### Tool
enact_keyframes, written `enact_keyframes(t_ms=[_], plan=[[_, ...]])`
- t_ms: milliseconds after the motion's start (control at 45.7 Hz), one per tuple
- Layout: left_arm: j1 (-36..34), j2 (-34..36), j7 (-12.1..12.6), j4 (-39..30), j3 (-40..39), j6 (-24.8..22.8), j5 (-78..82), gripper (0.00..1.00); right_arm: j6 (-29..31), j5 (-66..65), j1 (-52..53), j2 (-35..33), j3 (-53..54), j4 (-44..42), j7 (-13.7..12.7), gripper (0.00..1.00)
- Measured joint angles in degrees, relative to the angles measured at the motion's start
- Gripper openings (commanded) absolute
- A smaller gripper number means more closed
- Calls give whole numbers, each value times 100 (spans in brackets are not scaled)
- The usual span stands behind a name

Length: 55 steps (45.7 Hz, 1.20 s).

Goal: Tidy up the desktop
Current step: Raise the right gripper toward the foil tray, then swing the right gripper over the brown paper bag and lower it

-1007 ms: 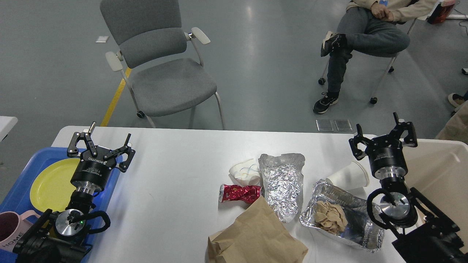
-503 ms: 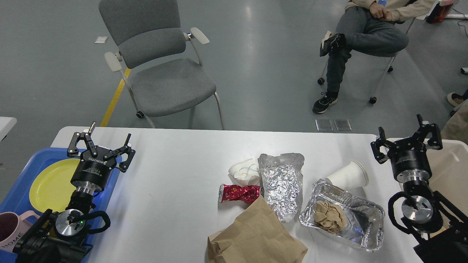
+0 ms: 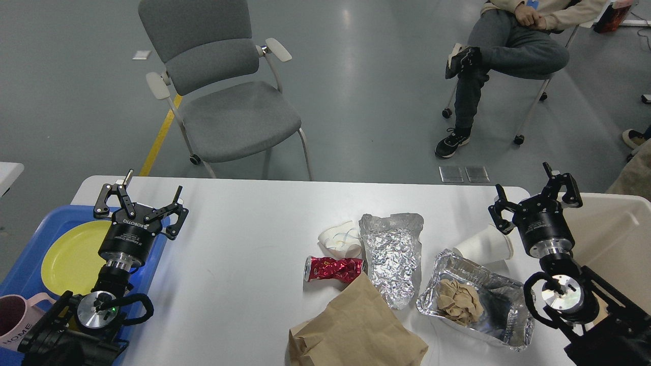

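Observation:
The white desktop [image 3: 244, 234] holds litter at centre right: a crumpled white paper [image 3: 339, 238], a crushed red can [image 3: 334, 269], a silver foil bag [image 3: 393, 254], a brown paper bag [image 3: 356, 330], a foil tray [image 3: 478, 300] with a crumpled brown napkin [image 3: 460, 301], and a white paper cup [image 3: 484, 244] lying on its side. My right gripper [image 3: 535, 195] is open and empty, just right of the cup. My left gripper [image 3: 140, 201] is open and empty at the desktop's left edge.
A blue tray [image 3: 30, 254] at the left holds a yellow plate [image 3: 76, 254] and a pink mug [image 3: 15, 320]. A beige bin [image 3: 610, 239] stands at the right. A grey chair [image 3: 224, 96] and a seated person [image 3: 508, 56] are beyond the table.
My right arm swung right toward the bin, then came back left beside the paper cup. The left arm has not moved. The litter has not moved.

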Motion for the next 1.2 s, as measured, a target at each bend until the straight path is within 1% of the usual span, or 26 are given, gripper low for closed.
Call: enact_keyframes(t_ms=[88,175,460,569,635,722,810,876,963,1095,1204], plan=[[0,0,0,0,0,0,0,96,79,0,68,-106,-6,-15,-190,100],[0,0,0,0,0,0,0,96,124,0,192,-181,29,-28,-279,100],[0,0,0,0,0,0,0,96,75,6,267,-199,-36,-29,-293,100],[0,0,0,0,0,0,0,96,86,4,276,-396,-439,-9,-294,100],[0,0,0,0,0,0,0,96,134,4,376,-665,-865,-5,-293,100],[0,0,0,0,0,0,0,96,320,5,705,-1144,-1645,5,-252,100],[0,0,0,0,0,-1,0,96,689,12,1297,-1626,-2690,4,-223,100],[0,0,0,0,0,-1,0,96,862,15,1880,-1953,-3652,-9,-217,100],[0,0,0,0,0,-1,0,96,993,17,2938,-2261,-5213,-23,-215,100],[0,0,0,0,0,-1,0,96,1051,18,4719,-2282,-7766,-16,-213,100],[-1,0,0,0,0,-1,0,96,1076,23,6117,-1824,-9956,12,-218,100]])
